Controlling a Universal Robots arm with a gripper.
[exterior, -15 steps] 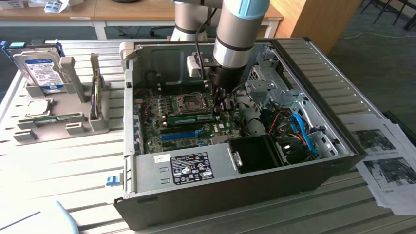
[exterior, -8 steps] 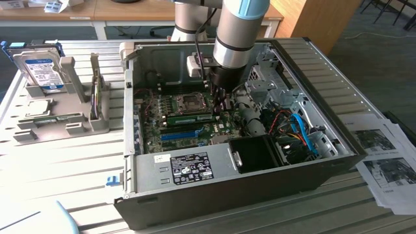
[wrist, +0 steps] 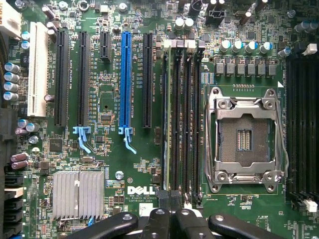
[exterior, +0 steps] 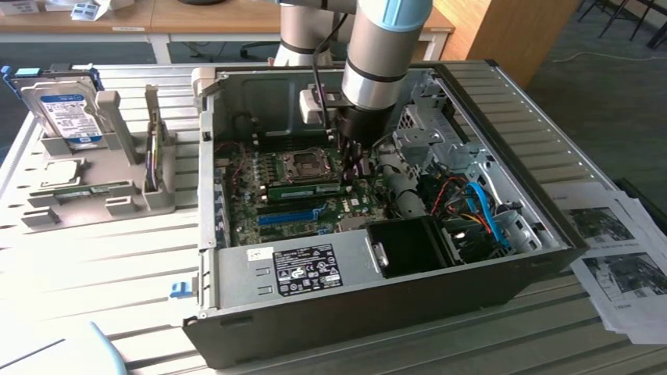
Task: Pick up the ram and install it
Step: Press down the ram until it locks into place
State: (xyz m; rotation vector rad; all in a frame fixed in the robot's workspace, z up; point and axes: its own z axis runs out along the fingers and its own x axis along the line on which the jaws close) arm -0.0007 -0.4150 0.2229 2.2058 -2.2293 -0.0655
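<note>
Ram (exterior: 305, 189) is sitting edge-on in a motherboard (wrist: 124, 174) slot beside the CPU socket (wrist: 244, 139), inside the open PC case (exterior: 417, 297). Jaws (exterior: 349, 160) look pressed together right at its end, gripping the stick's edge I think. Hard drive (exterior: 65, 113) stands off on the surface.

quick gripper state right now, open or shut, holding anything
gripper: shut, fingertips together over one end of the ram standing upright on the motherboard; a grip on it cannot be told.
</note>
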